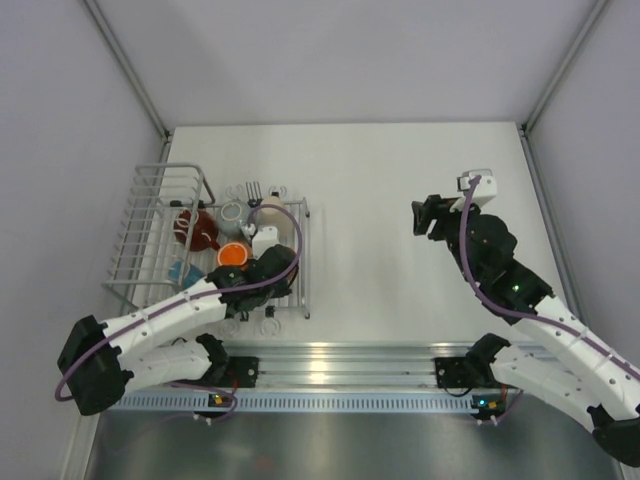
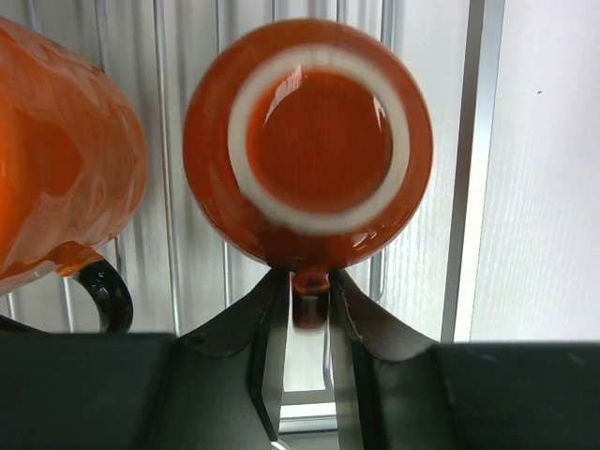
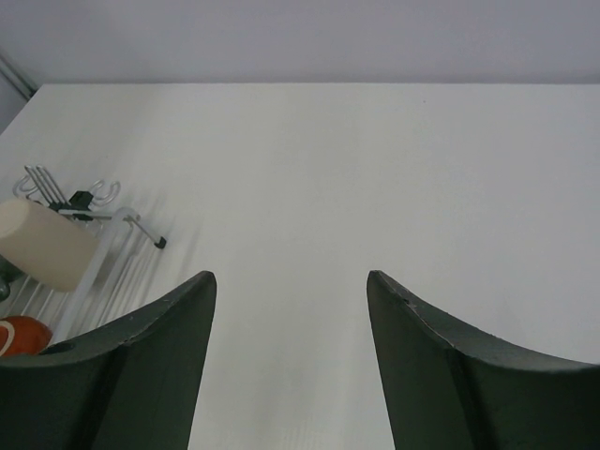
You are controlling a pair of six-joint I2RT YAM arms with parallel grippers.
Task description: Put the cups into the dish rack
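Two claws in play. The left claw [image 2: 307, 281] is narrow, fingers flanking the handle of the orange mug [image 2: 309, 141]; pinching or not, I cannot tell. The mug sits upside down just ahead of it on the dish rack [image 2: 169, 234], glossy, with a pale unglazed base ring. The right claw [image 3: 291, 277] gapes wide, nothing between.

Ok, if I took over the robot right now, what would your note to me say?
Left claw: pinching the handle of the orange mug, which sits bottom-up on the dish rack.
Right claw: open, empty, over the bare table.
Done: cream mug, dark red mug and grey-blue mug are in the rack too.
To do: let go of the orange mug, back off; no mug shows outside the rack.
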